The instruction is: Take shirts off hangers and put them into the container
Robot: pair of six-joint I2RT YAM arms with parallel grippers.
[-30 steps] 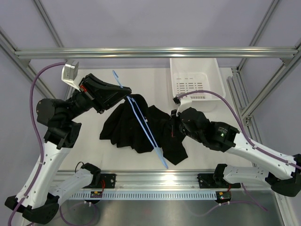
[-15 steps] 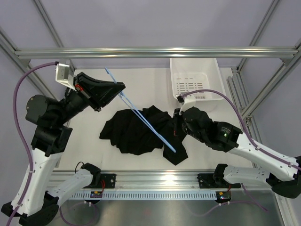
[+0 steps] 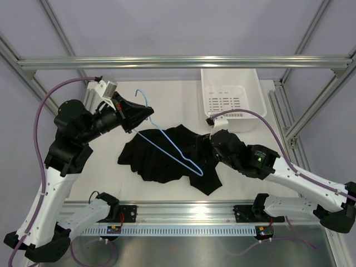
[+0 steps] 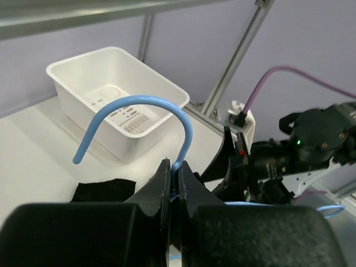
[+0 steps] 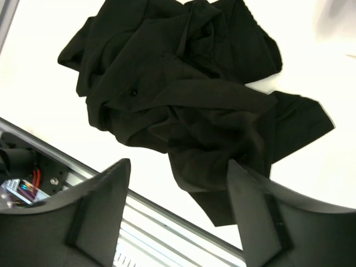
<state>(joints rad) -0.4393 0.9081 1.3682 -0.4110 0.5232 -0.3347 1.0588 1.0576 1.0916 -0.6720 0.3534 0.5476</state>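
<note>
Overhead view of a white table [image 3: 105, 146] with two robot arms reaching in from 6 o'clock; a black shirt [image 3: 161, 157] lies crumpled and spread flat on the table at its centre, outside the container; seen from the right wrist, the shirt [image 5: 183, 111] is a loose heap of folds with one flap trailing toward 4 o'clock; a thin light-blue hanger [image 3: 173, 149] slants over the shirt, its hook at 10 o'clock and its wide end at 4 o'clock, only part of the wire outline showing over the fabric; whether the low end touches the cloth cannot be told; the left gripper [image 3: 148, 113], at 10 o'clock of the shirt, is clamped tight on the hanger's neck, and the left wrist view shows the left gripper [image 4: 173, 173] with its fingers pressed together on the wire just under the curved hook of the hanger [image 4: 146, 107]; the right gripper [image 3: 208, 146] hangs over the shirt's 3 o'clock edge; from its own camera the right gripper [image 5: 178, 164] stands wide, nothing between its fingers; the white slotted basket [image 3: 228, 72] sits at 1 o'clock, apart from the shirt, with no clothing inside; the same basket [image 4: 158, 79] shows beyond the hook.
</note>
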